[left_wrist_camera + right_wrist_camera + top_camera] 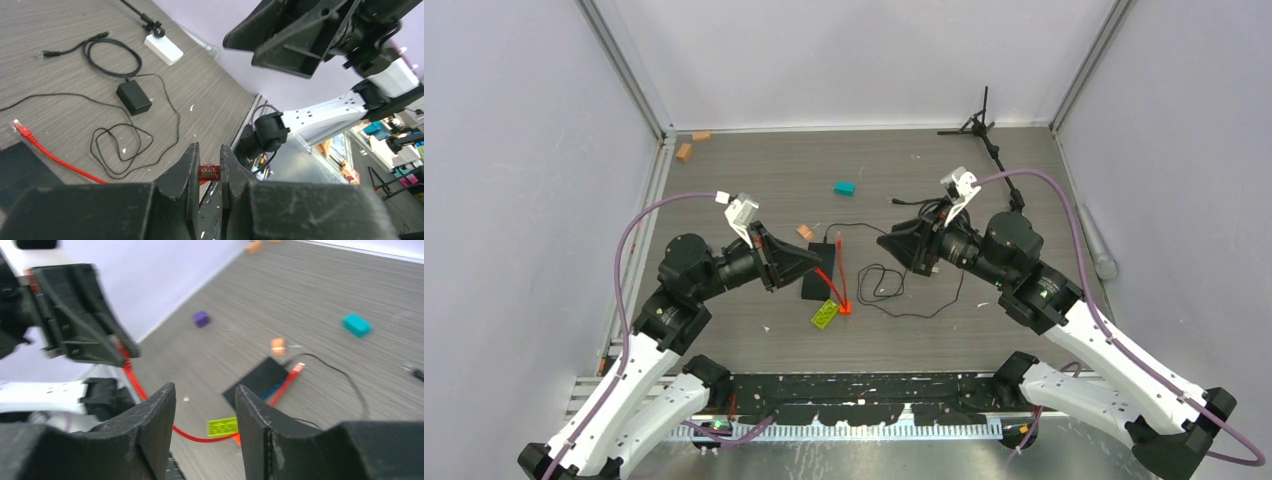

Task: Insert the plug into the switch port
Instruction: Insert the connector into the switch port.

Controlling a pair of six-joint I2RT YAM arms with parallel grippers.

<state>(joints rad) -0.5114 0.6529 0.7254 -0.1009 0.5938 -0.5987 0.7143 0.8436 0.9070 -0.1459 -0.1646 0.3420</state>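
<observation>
I am clenching the plug (208,172) in the left jaws, raised over the switch (257,382) on the bench (1024,200), while the right jaws are hovering released right of it, leaving insertion undone.

A red cable (840,282) slants from the plug (208,172) pinched in the left fingers (804,262) down to the tabletop (764,160), barring the gap toward the right fingers (896,245). Beneath lie a black box (816,288), green brick (825,313) and looped black wire (879,283). Open tabletop stretches behind the teal block (843,188).
</observation>
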